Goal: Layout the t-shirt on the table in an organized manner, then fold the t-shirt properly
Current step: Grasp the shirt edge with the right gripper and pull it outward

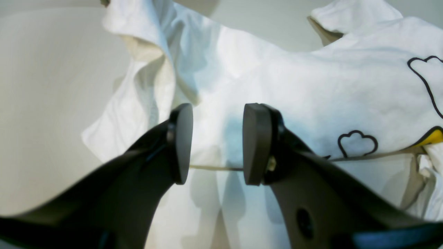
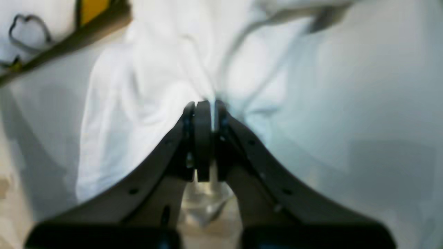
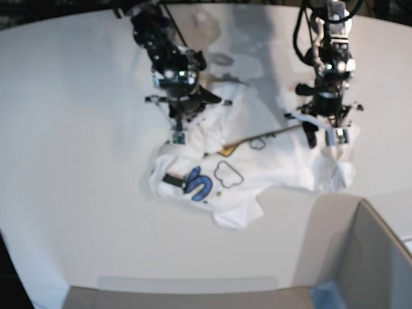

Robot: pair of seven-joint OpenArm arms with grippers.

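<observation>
Grey box corner [image 3: 360, 257]: nearest edge of white worktop [image 3: 71, 161]. Crumpled white t-shirt [image 3: 257, 164]: mid-worktop, blue lettering up. Right pincer [image 2: 207, 103]: clamped on a t-shirt fold. Left pincer [image 1: 216, 143]: jaws apart, over the cloth, holding nothing.

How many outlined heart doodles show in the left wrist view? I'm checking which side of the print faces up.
2 on the t-shirt: a whole one right of the open left gripper, another cut off at the right edge. Folds may hide more.
</observation>
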